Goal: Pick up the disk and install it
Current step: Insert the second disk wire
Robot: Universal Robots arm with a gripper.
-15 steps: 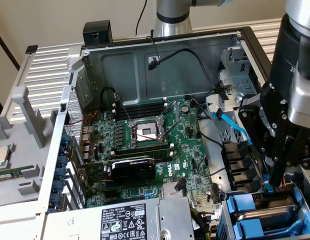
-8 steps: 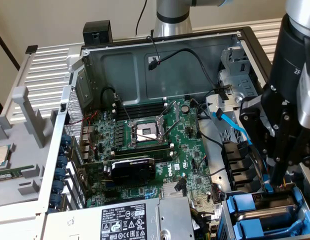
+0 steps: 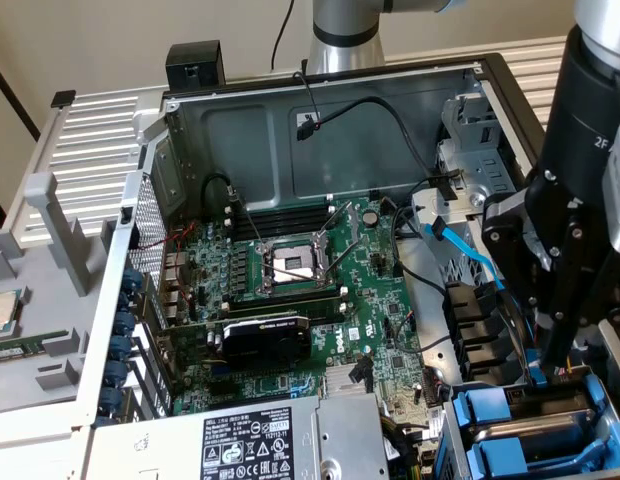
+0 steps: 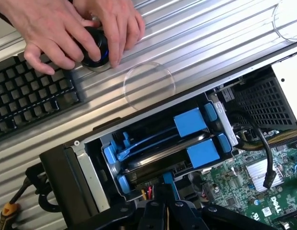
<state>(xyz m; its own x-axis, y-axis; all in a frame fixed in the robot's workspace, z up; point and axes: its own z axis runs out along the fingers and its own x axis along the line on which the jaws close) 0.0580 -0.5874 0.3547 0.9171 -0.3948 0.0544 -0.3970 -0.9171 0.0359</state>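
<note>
Blue-framed drives, two of them, sit in the bay (image 4: 139, 158) under the gripper (image 4: 160, 211); I cannot tell its grip. Two hands (image 4: 67, 28) rest beside a keyboard (image 4: 28, 96).

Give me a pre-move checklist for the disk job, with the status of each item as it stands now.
1. Gripper over the drive cage: ok; it hangs above the blue-framed drives at the exterior view's lower right.
2. Disk in the gripper: not ok; two blue-framed drives sit in the cage, neither lifted.
3. Which of the two is the target: cannot tell.
4. Finger state: cannot tell.
5. Cables near the cage: not ok; a blue cable runs down beside the gripper's path.
6. Person out of the workspace: not ok; hands rest on a black knob by a keyboard, just outside the case.
</note>
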